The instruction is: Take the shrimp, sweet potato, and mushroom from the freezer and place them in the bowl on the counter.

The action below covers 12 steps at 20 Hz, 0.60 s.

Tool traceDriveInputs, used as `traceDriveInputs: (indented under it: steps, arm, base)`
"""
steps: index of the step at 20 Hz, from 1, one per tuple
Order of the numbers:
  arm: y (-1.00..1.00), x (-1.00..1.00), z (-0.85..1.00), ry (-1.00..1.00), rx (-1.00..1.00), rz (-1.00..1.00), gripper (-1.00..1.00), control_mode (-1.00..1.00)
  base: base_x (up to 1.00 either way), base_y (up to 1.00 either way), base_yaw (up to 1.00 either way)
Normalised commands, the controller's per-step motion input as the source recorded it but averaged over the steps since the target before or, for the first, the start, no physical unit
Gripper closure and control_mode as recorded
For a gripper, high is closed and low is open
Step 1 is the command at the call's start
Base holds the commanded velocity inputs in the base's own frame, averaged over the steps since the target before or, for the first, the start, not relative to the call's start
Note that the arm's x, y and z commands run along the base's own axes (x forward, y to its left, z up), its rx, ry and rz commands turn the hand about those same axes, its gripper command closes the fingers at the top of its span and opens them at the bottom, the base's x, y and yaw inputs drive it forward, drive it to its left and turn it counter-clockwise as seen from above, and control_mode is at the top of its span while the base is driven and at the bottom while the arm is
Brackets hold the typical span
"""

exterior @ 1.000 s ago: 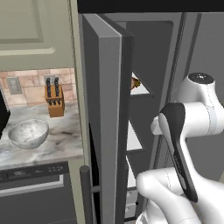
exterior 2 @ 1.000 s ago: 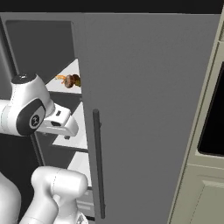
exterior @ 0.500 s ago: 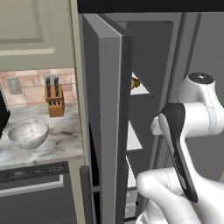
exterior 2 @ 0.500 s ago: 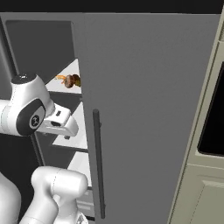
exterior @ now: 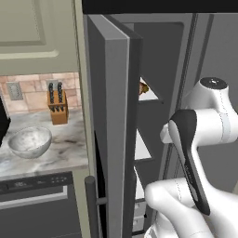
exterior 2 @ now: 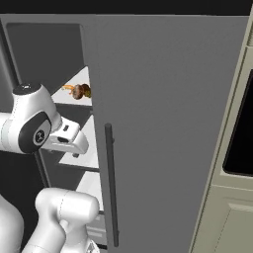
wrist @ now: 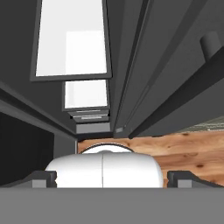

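The freezer stands with its left door swung open, showing white shelves. On the top shelf lies the small orange shrimp with a rounder brown lump touching it; I cannot tell whether that lump is the mushroom or the sweet potato. The same food peeks past the door edge. The mottled whitish bowl sits on the marbled counter to the left. My gripper is open and holds nothing, in front of the freezer opening below the top shelf, pointing down.
A wooden knife block stands against the brick backsplash behind the bowl. A dark dishwasher sits under the counter. The closed right freezer door carries a long bar handle. Low drawers and wood floor lie below the hand.
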Motion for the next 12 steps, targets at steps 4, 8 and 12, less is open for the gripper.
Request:
traceDriveInputs:
  steps: [4, 8, 12]
  arm:
    - [0.00, 0.00, 0.00, 0.00, 0.00, 0.00, -1.00, 1.00]
    - [0.00, 0.00, 0.00, 0.00, 0.00, 0.00, -1.00, 1.00]
    - [0.00, 0.00, 0.00, 0.00, 0.00, 0.00, -1.00, 1.00]
  base:
    - [0.00, 0.00, 0.00]
    - [0.00, -0.45, 0.07]
    - [0.00, -0.01, 0.00]
